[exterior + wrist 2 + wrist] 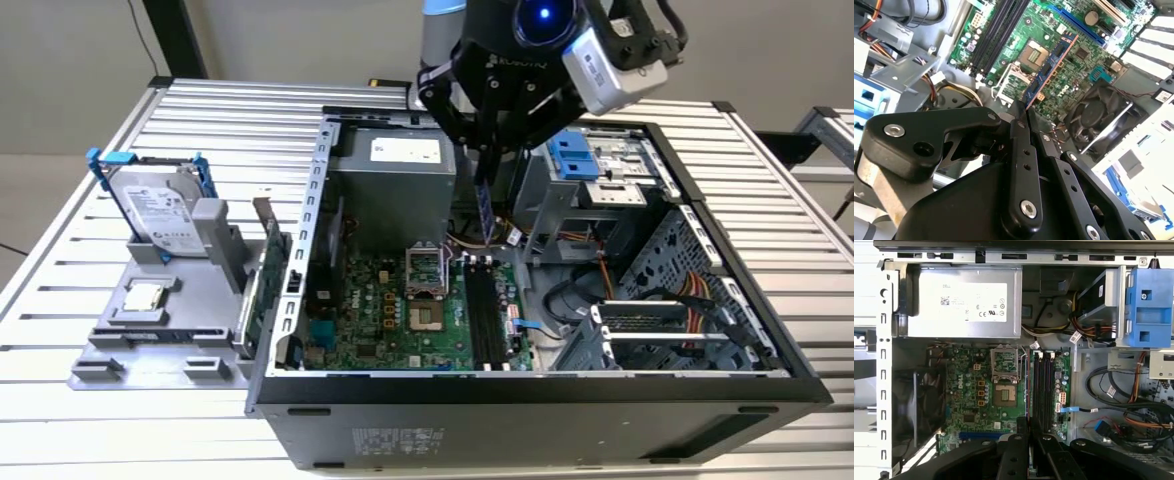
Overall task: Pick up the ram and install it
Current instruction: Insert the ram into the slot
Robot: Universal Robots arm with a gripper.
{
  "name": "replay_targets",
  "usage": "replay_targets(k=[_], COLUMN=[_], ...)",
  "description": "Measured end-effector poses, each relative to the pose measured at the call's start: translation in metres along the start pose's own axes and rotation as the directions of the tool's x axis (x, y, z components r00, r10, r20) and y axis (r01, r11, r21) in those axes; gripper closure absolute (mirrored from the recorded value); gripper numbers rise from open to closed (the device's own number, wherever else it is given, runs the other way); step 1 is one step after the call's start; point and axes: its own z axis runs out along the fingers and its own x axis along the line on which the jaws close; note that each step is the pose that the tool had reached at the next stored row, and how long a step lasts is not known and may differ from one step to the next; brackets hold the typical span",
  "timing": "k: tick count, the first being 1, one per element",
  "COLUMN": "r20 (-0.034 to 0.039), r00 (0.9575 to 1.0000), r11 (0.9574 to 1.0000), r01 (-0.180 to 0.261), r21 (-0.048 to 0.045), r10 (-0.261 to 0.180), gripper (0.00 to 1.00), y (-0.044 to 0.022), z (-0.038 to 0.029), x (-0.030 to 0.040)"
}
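The ram (483,200) is a thin blue stick hanging on end above the open computer case (307,290), over the motherboard (400,310). My gripper (486,152) is shut on its upper end. In the second wrist view the ram (1051,67) juts out from between the fingertips of the gripper (1024,114), its black chips showing. In the first wrist view the ram (1028,385) appears edge-on beyond the gripper (1029,424), just beside the long black memory slots (1043,390). Those slots (487,315) lie below the ram.
A grey fixture tray (100,345) at the exterior view's left holds a hard drive (160,210) in a blue caddy and a processor (144,297). An upright green card (274,270) stands beside the case wall. Power supply (964,302), fan (1099,112), drive cage (587,160) and cables (1134,410) crowd the case.
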Motion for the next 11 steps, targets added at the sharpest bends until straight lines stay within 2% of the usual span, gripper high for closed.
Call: replay_targets(k=[11], r20=[-0.0001], r00=[1.0000], r11=[1.0000], r01=[0.000], r21=[0.0003], r10=[0.000], gripper=[1.00], y=[0.0001], z=[0.0027], x=[-0.0183])
